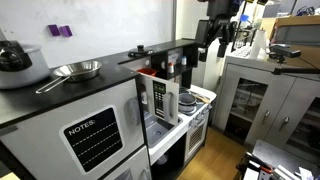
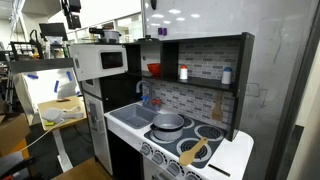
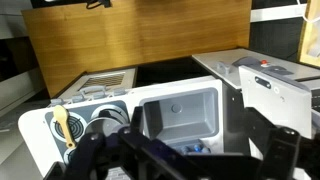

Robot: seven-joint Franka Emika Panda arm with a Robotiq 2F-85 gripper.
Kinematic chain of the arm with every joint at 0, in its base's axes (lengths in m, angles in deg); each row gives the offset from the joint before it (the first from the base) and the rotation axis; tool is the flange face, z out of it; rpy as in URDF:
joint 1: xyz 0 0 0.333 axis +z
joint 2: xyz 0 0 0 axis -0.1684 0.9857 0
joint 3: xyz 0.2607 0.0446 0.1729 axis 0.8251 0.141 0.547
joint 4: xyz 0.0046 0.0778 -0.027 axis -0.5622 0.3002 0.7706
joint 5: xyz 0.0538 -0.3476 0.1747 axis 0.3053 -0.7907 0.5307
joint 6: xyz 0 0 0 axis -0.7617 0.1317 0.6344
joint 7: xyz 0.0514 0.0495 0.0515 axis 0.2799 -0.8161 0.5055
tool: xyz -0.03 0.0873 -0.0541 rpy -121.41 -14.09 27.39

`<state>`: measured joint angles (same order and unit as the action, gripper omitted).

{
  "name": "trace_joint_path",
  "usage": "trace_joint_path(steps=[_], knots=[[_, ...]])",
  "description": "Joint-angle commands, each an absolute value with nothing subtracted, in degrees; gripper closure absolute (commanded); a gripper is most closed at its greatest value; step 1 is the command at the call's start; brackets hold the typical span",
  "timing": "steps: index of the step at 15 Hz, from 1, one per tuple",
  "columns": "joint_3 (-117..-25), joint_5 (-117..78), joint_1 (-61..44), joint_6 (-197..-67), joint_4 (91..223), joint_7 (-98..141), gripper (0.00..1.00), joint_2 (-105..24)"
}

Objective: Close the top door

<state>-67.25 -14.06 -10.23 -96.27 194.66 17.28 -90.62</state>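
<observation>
The top door [image 1: 160, 98] of the grey toy-kitchen fridge unit stands swung open, and its white inner face with dark spots shows in an exterior view. My gripper [image 1: 219, 42] hangs high above the kitchen, well apart from the door. It also shows at the top of an exterior view [image 2: 72, 17], above the fridge unit [image 2: 95, 120]. In the wrist view my gripper [image 3: 185, 160] is open and empty, its dark fingers spread wide over the grey sink [image 3: 180, 110]. The door shows in the wrist view.
A white microwave [image 2: 104, 60] sits on the fridge unit. The stove holds a pot [image 2: 168, 122] and a wooden spoon [image 3: 62, 125]. A black counter carries a pan [image 1: 76, 70] and a lidded pot [image 1: 14, 58]. A beige cabinet [image 1: 262, 100] stands beyond.
</observation>
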Motion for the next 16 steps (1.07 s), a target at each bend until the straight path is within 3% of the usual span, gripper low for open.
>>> trace_joint_path(steps=[1,16], knots=[[-66.78,-13.80,-10.87,-96.15,194.54,17.57,0.00,-90.59],[-65.46,-14.37,-10.17,-97.69,193.51,17.79,0.00,-89.24]])
